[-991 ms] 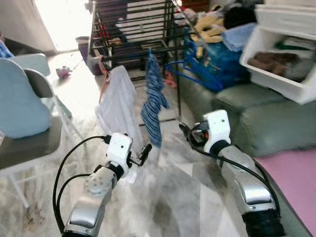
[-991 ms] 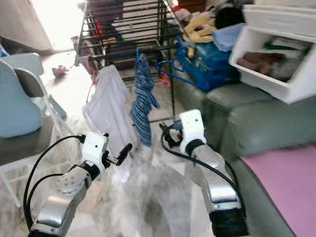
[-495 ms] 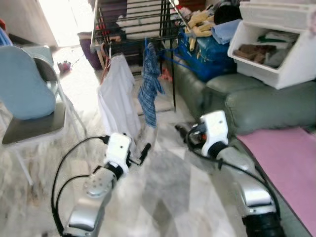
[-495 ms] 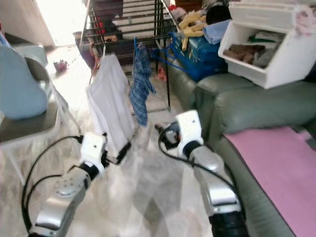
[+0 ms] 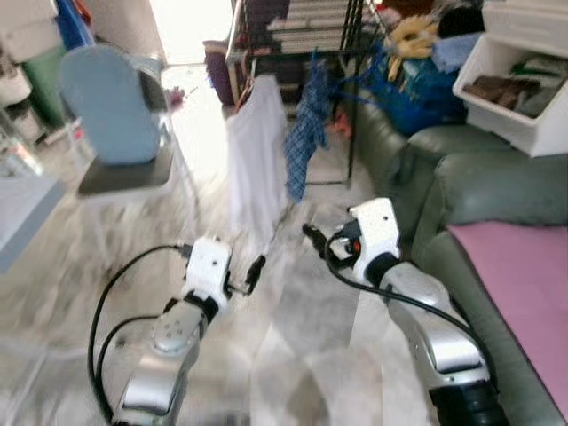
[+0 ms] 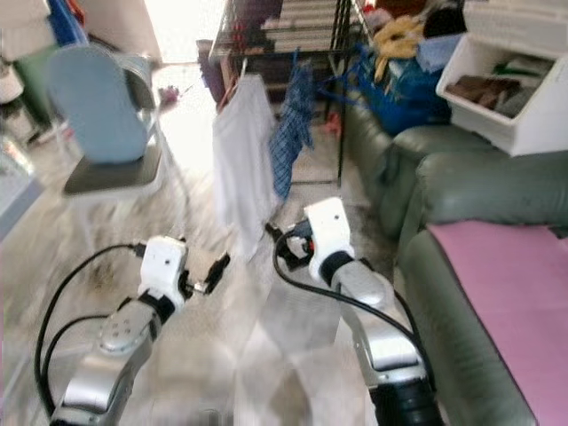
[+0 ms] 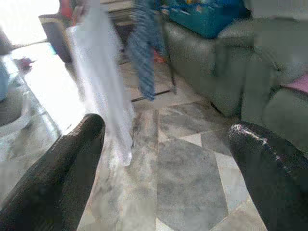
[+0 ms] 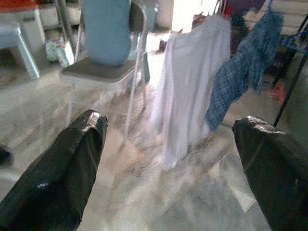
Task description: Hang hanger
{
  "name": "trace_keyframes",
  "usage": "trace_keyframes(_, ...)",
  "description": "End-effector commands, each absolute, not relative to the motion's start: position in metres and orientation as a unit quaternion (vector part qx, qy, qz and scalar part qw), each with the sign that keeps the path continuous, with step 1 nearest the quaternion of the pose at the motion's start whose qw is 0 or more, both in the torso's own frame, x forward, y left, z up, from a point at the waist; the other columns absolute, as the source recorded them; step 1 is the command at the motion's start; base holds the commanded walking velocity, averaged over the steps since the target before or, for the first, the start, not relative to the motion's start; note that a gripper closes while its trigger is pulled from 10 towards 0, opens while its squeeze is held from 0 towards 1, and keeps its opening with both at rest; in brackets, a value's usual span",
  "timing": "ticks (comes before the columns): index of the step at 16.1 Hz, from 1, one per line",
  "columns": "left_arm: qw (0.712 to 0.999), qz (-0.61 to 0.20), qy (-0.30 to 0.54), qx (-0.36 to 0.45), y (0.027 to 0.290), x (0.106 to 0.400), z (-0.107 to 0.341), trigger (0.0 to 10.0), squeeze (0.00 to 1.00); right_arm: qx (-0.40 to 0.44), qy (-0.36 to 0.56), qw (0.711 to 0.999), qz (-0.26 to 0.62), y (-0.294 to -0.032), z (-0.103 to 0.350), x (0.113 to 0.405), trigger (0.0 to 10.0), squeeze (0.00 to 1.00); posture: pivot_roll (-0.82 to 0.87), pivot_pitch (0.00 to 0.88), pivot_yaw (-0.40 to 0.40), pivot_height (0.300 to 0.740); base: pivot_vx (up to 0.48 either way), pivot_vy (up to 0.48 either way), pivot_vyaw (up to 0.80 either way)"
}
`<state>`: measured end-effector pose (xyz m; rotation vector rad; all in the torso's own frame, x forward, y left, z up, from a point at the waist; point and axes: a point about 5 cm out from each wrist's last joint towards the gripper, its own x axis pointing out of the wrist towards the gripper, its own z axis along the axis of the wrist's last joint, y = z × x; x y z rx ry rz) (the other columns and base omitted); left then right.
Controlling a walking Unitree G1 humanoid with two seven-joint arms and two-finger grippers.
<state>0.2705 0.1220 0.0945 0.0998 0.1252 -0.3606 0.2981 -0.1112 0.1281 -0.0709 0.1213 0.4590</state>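
Observation:
A white shirt [image 5: 257,151] hangs on a hanger from the black drying rack [image 5: 302,27] at the back. Beside it on the same rack hangs a blue checked garment [image 5: 306,133]. My left gripper [image 5: 253,271] is held low over the marble floor, short of the shirt, open with nothing in it. My right gripper [image 5: 312,238] is level with it to the right, also open and holding nothing. In the left wrist view the shirt [image 7: 98,72] and the checked garment [image 7: 144,53] lie ahead between the black fingers [image 7: 62,178]. The right wrist view faces the shirt [image 8: 190,91].
A pale blue folding chair [image 5: 115,115] stands left of the rack. A green sofa [image 5: 470,195] with a pink mat [image 5: 524,275] runs along the right, with a white bin [image 5: 524,98] and a blue bag [image 5: 408,89] on it. A table edge [image 5: 22,213] is at far left.
The camera has pulled back and turned left: rack and clothes sit farther off, the chair has come toward the middle. Both arms have turned with the camera, grippers open.

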Motion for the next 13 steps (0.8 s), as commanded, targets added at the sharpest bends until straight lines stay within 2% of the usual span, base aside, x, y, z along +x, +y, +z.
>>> trace_keyframes(1,0.982,-0.174,0.058,0.053,0.127,0.272,0.098,10.0,0.00,-0.037,0.038,0.969,0.241,-0.103,0.139,0.300,10.0,0.00,-0.06,0.000,0.048,0.740,0.000,0.000,0.80)
trace_keyframes(4,0.983,-0.162,0.054,0.062,0.129,0.274,0.099,10.0,0.00,-0.040,0.033,0.968,0.246,-0.103,0.140,0.300,10.0,0.00,-0.06,0.000,0.047,0.740,0.000,0.000,0.80)
trace_keyframes(5,0.987,-0.128,0.048,0.087,0.134,0.278,0.100,10.0,0.00,-0.036,0.030,0.968,0.246,-0.102,0.141,0.300,10.0,0.00,-0.06,0.000,0.046,0.740,0.000,0.000,0.80)
trace_keyframes(8,0.993,-0.056,0.042,0.094,0.151,0.288,0.103,10.0,0.00,-0.027,0.022,0.966,0.255,-0.100,0.144,0.300,10.0,0.00,-0.06,0.000,0.045,0.740,0.000,0.000,0.80)
trace_keyframes(13,0.994,-0.013,0.043,0.099,0.167,0.291,0.103,10.0,0.00,-0.010,-0.002,0.959,0.284,-0.092,0.152,0.295,10.0,0.00,-0.06,0.000,0.048,0.740,0.000,0.000,0.80)
